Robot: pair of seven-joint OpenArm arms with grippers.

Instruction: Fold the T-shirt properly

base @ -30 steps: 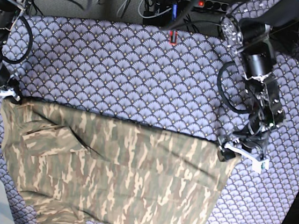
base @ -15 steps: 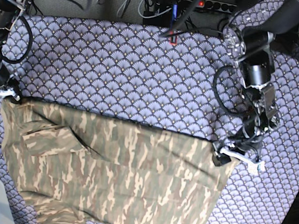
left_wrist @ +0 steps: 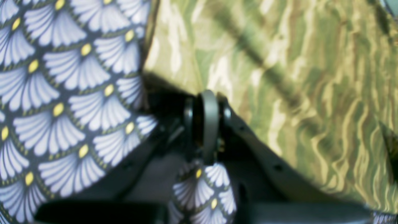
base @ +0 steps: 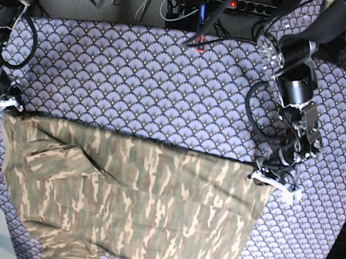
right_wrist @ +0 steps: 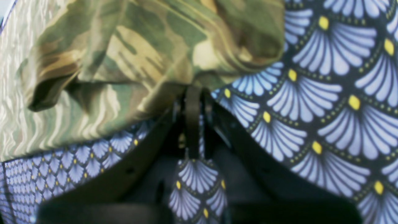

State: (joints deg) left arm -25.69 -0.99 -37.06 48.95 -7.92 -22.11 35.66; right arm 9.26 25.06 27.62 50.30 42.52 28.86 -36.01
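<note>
Across the counter (base: 166,79), which is draped in a purple scallop cloth (base: 153,83), we find the shirt (base: 133,206) spread on the near half, its far edge running as a straight line from one arm to the other.

Left hand (base: 266,176): it sits at the shirt's far corner on the base view's right. The left wrist view shows the jaws drawn together with the camouflage edge (left_wrist: 174,46) meeting them; we judge them clamped on that corner, though the fabric between the pads is blurred. Compared with a second ago, this hand has moved slightly inward and its arm has swung over, and the corner has gone with it. The cloth stays low; nothing is lifted clear.

Right hand (base: 10,106): it sits at the opposite far corner and has not shifted over the same interval. The right wrist view shows its jaws together with a bunched wad of shirt (right_wrist: 161,46) gathered at them; we judge it clamped on the shirt.

Assessment: both far corners appear secured, and the small adjustment on the left reads as settling the grip or tension. The next fold is not yet begun. Risk: the bunched corner at the right hand may carry a wrinkle into the fold.
</note>
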